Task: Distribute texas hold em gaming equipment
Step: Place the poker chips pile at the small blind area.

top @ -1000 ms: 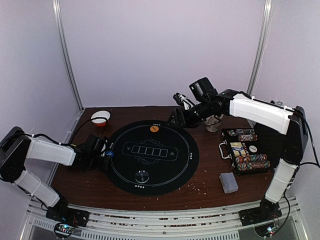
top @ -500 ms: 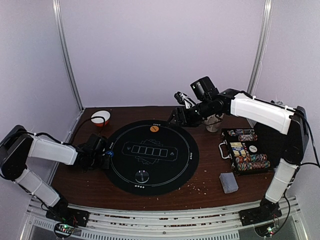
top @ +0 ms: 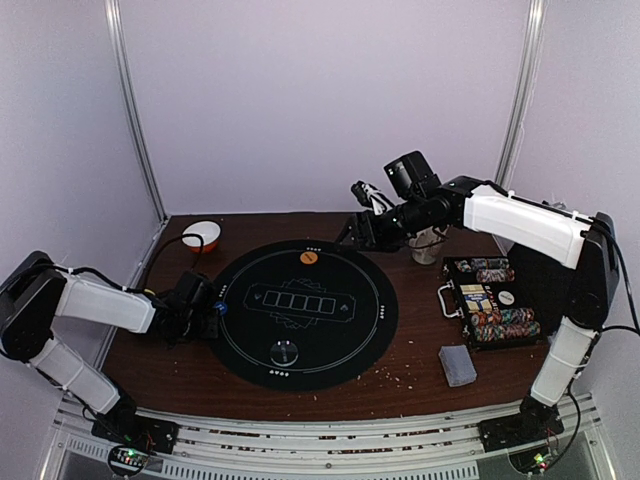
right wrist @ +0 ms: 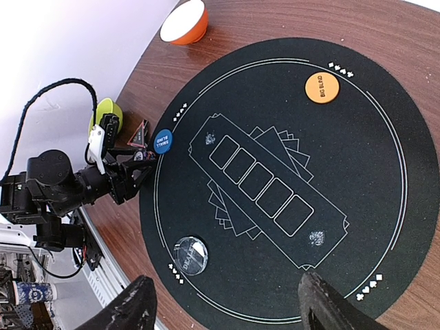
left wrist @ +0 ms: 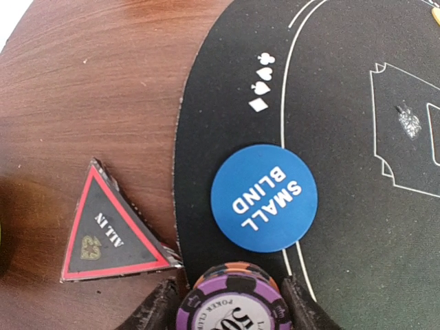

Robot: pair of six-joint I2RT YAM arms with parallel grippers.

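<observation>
A stack of striped poker chips (left wrist: 230,302), purple on top and orange beneath, stands on the left rim of the black round mat (top: 330,330). My left gripper (left wrist: 230,311) is open, its fingers close on either side of the stack. Just beyond lies the blue SMALL BLIND disc (left wrist: 264,197). The orange BIG BLIND disc (right wrist: 322,88) lies at the mat's far edge and the clear DEALER disc (right wrist: 189,254) at its near edge. High over the far rim hangs my right gripper (top: 360,228), open and holding nothing. A grey-blue card deck (top: 458,364) lies at the right front.
The red ALL IN triangle (left wrist: 106,227) lies on the wood just left of the chip stack. A white-and-orange bowl (top: 201,236) sits at the back left. An open case of chips (top: 492,300) and a cup (top: 428,245) stand on the right.
The left fingers have spread a little away from the chip stack. The right arm has barely moved.
</observation>
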